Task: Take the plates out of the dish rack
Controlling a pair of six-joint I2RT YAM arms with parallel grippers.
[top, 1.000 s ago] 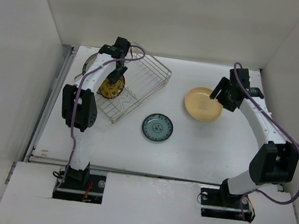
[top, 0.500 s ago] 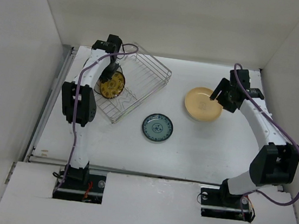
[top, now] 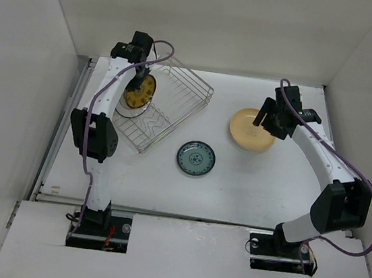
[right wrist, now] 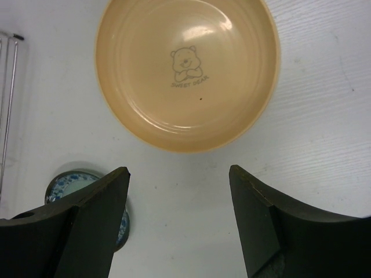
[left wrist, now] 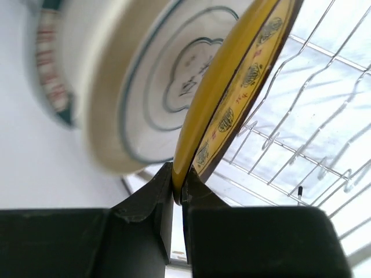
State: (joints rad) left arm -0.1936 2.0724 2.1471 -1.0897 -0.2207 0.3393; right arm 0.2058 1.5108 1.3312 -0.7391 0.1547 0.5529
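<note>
Yellow comes first on the left: the left jaws (left wrist: 178,194) are clamped tight on the rim of the yellow patterned plate (left wrist: 232,110). It is being lifted up out of the left end of the dish rack (top: 176,107). Just behind it are a white plate with blue lines (left wrist: 156,87) and a blurry plate with a dark teal edge (left wrist: 49,75). So I think three plates are left to take out. Next, the teal patterned plate (top: 196,158) lies flat on the table (top: 248,187). On the right, the tan plate (right wrist: 185,75) lies flat too. The right jaws (right wrist: 177,174) hang over it, wide apart and holding nothing. Two plates look done.
</note>
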